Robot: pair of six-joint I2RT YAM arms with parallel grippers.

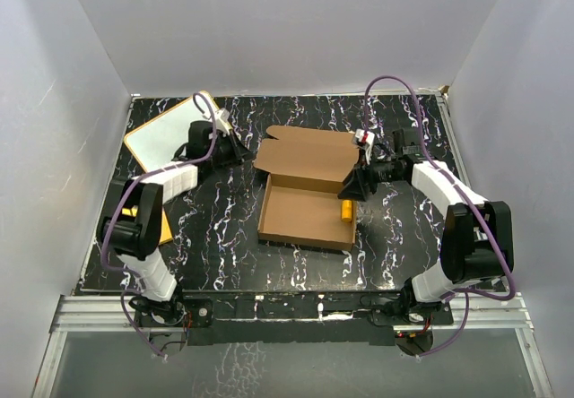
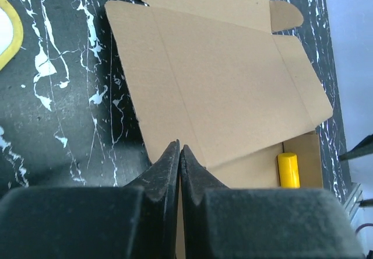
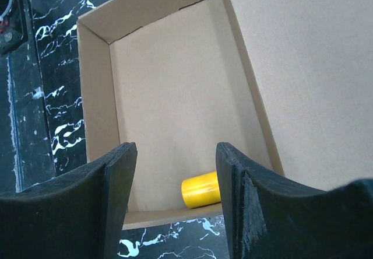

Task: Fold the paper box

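Observation:
The paper box is a shallow brown cardboard tray at the table's centre. Its lid lies open and flat behind it. A yellow cylinder lies inside the tray by its right wall. My left gripper sits just left of the lid. In the left wrist view this gripper is shut, tips together, with nothing seen between them, at the lid's near corner. My right gripper hangs open over the tray's right end. In the right wrist view the cylinder shows below between the fingers of this gripper.
A white board with an orange rim lies at the back left, behind the left arm. An orange-yellow sheet pokes out under the left arm near the table's left edge. Grey walls close in the black marbled table on three sides.

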